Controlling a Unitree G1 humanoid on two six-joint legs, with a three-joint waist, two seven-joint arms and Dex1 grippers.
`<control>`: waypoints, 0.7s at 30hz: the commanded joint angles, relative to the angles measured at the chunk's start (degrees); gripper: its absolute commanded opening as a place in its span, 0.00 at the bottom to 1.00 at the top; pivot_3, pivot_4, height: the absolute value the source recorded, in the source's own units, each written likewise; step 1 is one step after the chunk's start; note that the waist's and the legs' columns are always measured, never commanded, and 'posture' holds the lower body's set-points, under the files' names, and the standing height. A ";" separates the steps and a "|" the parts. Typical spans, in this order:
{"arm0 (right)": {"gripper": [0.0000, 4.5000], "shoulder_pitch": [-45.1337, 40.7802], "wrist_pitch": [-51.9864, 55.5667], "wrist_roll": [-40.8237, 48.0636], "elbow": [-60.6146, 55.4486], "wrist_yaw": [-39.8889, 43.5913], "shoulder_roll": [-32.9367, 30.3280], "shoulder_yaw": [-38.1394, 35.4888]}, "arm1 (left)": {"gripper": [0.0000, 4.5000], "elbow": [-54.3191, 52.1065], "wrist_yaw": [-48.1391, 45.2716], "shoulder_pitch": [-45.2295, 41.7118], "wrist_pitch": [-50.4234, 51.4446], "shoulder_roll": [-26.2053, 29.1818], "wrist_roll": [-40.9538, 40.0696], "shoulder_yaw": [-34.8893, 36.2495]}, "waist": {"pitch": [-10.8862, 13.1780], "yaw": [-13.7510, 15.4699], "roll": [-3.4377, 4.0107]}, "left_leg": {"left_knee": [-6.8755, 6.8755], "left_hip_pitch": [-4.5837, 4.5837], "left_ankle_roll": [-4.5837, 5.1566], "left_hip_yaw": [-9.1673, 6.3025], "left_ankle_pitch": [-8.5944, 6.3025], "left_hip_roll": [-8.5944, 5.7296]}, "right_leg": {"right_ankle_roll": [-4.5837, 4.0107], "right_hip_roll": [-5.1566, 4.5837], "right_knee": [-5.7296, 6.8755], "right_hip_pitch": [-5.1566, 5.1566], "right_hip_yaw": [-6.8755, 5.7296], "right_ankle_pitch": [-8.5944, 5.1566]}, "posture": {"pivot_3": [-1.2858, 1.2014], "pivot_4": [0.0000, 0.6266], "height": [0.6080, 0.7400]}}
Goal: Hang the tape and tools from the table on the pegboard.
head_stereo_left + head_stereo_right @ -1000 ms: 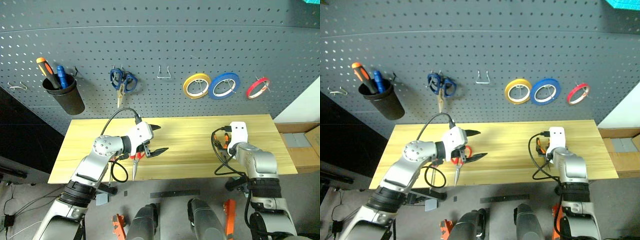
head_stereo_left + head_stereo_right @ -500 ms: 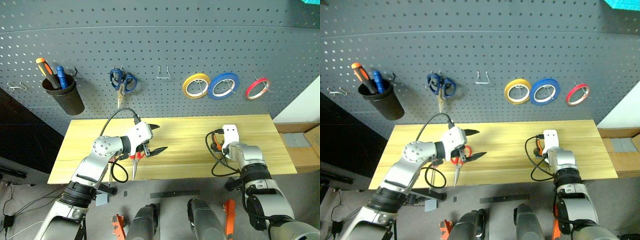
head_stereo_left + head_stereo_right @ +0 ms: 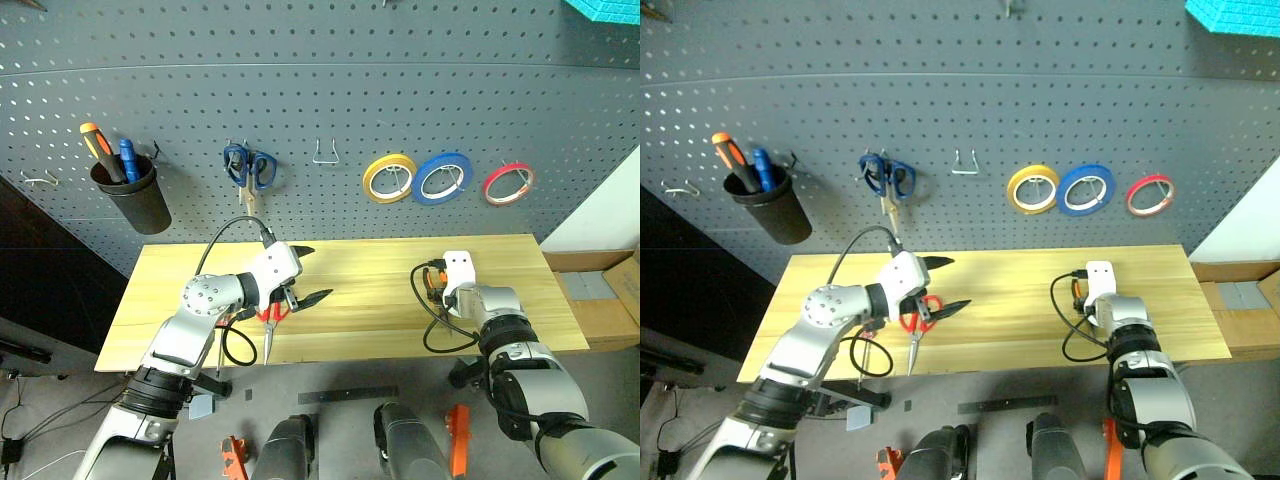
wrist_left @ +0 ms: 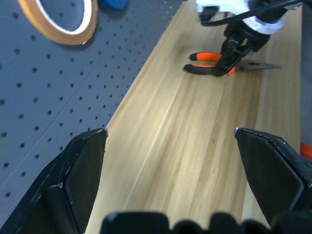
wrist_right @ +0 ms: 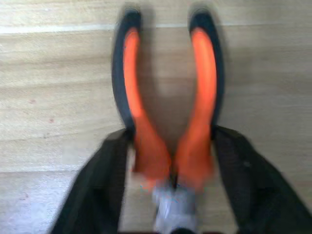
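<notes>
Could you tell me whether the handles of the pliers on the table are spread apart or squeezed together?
Spread apart: the pliers lie flat on the table, bare wood showing between the two orange handles; the right gripper straddles them near the pivot.

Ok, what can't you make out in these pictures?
- Nose of the pliers: blurred in the right wrist view, under the right hand.
- Loops of the red scissors: partly behind the left hand in the head views.
- Hook holding the red tape: too small in the head views.

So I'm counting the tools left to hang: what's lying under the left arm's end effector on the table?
Red-looped scissors lie on the table below the left end effector, blades pointing at the near edge. The loops are partly covered by it, so anything else beneath stays hidden.
</notes>
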 commanded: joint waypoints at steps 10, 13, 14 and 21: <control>0.41 17.18 5.75 -1.16 -50.54 0.96 2.92 9.97 | 1.00 -9.22 6.16 7.53 6.82 -1.65 -10.16 13.06 | 0.00 -0.12 0.00 | -0.09 -0.13 -0.04 -0.11 -0.02 0.17 | -0.04 0.14 0.10 -0.31 0.10 0.02 | 0.47 0.27 1.00; 0.41 21.28 6.12 -1.63 -66.86 0.76 4.27 14.71 | 1.00 -12.16 7.92 10.31 7.46 -2.15 -13.07 17.14 | 0.00 0.07 0.00 | -0.08 -0.12 -0.06 -0.14 -0.04 0.26 | 0.01 0.24 0.08 -0.32 0.08 -0.01 | 0.47 0.27 1.00; 0.41 21.64 5.70 -2.17 -70.60 0.56 4.58 16.29 | 1.00 -12.73 8.56 10.93 6.73 -2.27 -13.56 18.47 | 0.00 0.10 0.00 | -0.07 -0.13 -0.06 -0.16 -0.03 0.26 | 0.09 0.25 0.07 -0.31 0.07 -0.06 | 0.47 0.27 1.00; 0.41 10.41 -1.31 -3.71 -74.26 -1.47 11.20 19.50 | 1.00 -16.51 14.25 11.67 6.39 -4.53 -16.91 24.53 | -0.02 0.34 -0.04 | 0.02 -0.08 -0.30 -0.18 0.13 0.33 | 0.01 0.32 0.00 -0.28 0.04 0.12 | 0.48 0.28 1.00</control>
